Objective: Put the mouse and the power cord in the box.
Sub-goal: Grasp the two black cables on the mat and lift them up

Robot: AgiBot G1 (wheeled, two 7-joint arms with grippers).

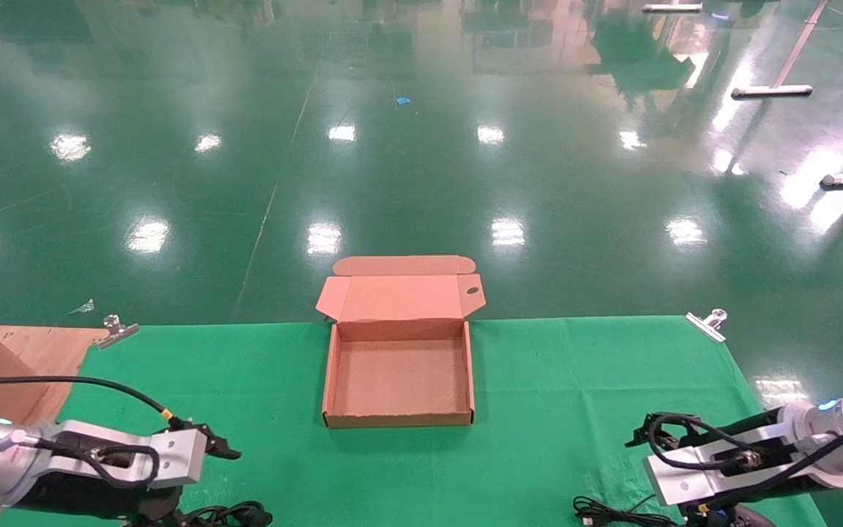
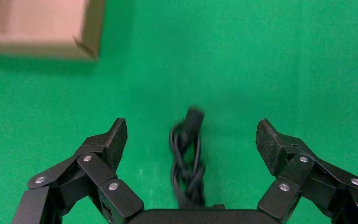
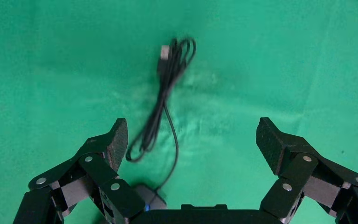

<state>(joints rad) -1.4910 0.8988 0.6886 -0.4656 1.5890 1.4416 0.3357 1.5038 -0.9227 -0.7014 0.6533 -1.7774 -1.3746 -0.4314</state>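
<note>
The box is seen lying open at the middle of the green-covered desk, its hinged lid folded back over the far edge, and nothing is seen inside it. The left end effector is held low over the near left part of the desk with its fingers spread wide and nothing gripped; the power cord, a coiled black bundle, is seen on the cloth directly between them. The right end effector is likewise held wide open and empty over the near right part of the desk. The mouse is glimpsed beneath it on the cloth, largely hidden by the end effector, and its thin cable is laid out in loose loops ending in a USB plug. Both items are placed well apart from the box.
</note>
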